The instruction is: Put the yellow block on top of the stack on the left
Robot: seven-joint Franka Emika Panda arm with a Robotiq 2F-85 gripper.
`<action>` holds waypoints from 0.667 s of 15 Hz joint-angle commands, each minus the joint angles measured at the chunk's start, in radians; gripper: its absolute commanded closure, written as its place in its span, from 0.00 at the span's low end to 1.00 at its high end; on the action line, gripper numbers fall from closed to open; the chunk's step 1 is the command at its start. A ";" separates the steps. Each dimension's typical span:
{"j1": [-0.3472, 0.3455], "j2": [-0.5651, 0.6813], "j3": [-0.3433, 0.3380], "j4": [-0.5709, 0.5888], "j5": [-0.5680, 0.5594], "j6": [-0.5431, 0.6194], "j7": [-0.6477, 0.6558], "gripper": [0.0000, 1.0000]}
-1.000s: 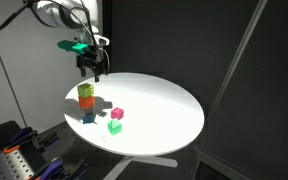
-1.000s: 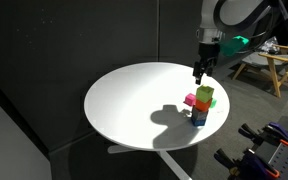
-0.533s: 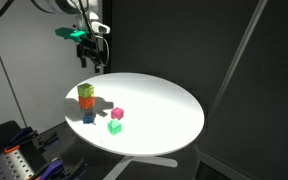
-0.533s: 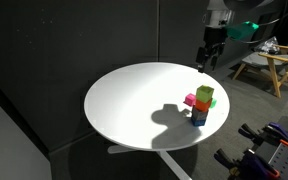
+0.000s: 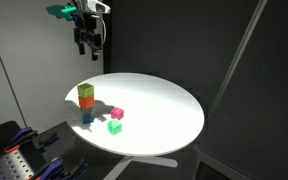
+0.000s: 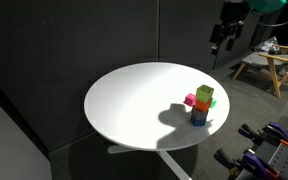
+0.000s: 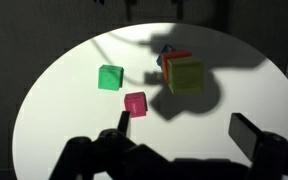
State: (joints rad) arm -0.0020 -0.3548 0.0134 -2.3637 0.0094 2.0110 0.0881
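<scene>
My gripper (image 5: 88, 40) hangs high above table (image 5: 169, 105) edge, jaws spread wide, holding nothing, touching nothing. In wrist view, both fingers (image 7: 252, 135) dark at bottom of frame, nothing between them. Yellow block (image 5: 86, 92) sits on top of stack (image 5: 88, 110), column 4 cubes tall, close to table rim. Pink cube (image 5: 118, 114) and green cube (image 5: 114, 127) lie just beside stack, apart from each other.

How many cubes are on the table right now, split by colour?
yellow block: 1
orange-red cube: 1
grey cube: 1
dark blue cube: 1
pink cube: 1
green cube: 1
Total: 6
</scene>
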 commanded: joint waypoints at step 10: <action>-0.038 -0.153 -0.047 0.051 -0.011 -0.258 -0.062 0.00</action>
State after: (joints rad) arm -0.0393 -0.4780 -0.0169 -2.3270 0.0003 1.7837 0.0710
